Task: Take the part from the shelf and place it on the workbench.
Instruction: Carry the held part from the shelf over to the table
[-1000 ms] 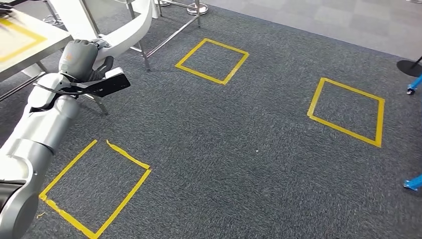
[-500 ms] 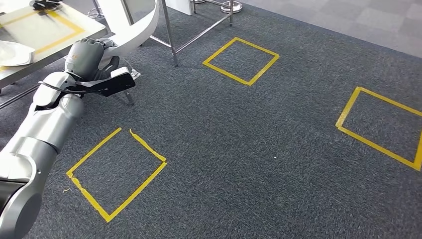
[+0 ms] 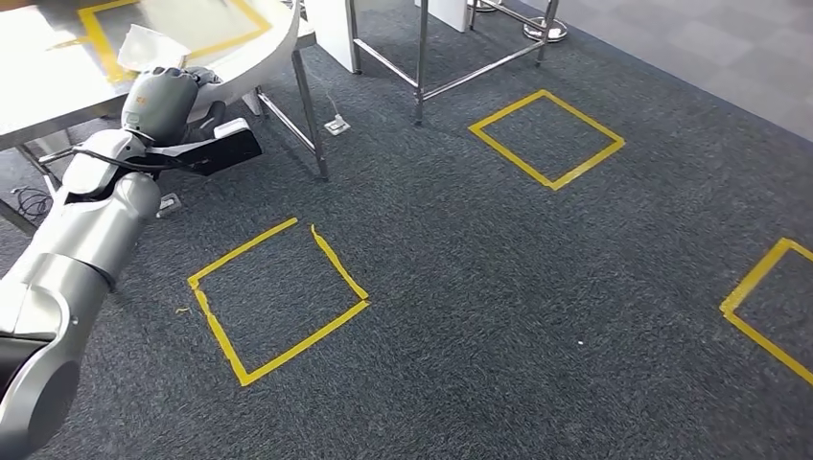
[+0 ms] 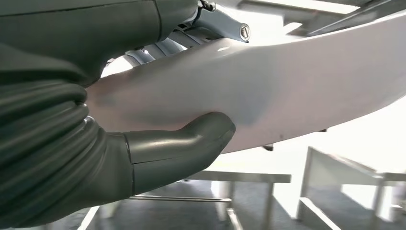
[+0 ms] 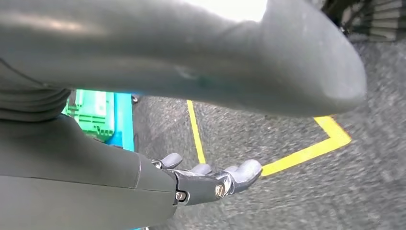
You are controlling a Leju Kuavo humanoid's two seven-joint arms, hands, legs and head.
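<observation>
**Left hand carrying part beside bench**

Head view: silver left arm comes in from lower left; left hand (image 3: 158, 101) grips the part (image 3: 259, 53), a long curved white panel rising from the hand toward the bench (image 3: 58, 91). Part is off the shelf, held in air at the bench's near edge, not set down; whether it touches the bench top cannot be told. Bench top carries a yellow tape outline (image 3: 101, 38) w/ a white sheet (image 3: 153, 43) inside it. Dark grey carpet (image 3: 460, 287) w/ yellow tape squares (image 3: 278, 297).

Left wrist view: thumb (image 4: 182, 143) pressed under the part (image 4: 268, 91), darker fingers over its other side, i.e. clamped both sides.

Right wrist view: right hand (image 5: 206, 179) holds nothing, fingers apart and only slightly bent, hanging over carpet near a yellow tape line (image 5: 306, 151); green-and-blue object (image 5: 103, 117) behind, blurred.
</observation>
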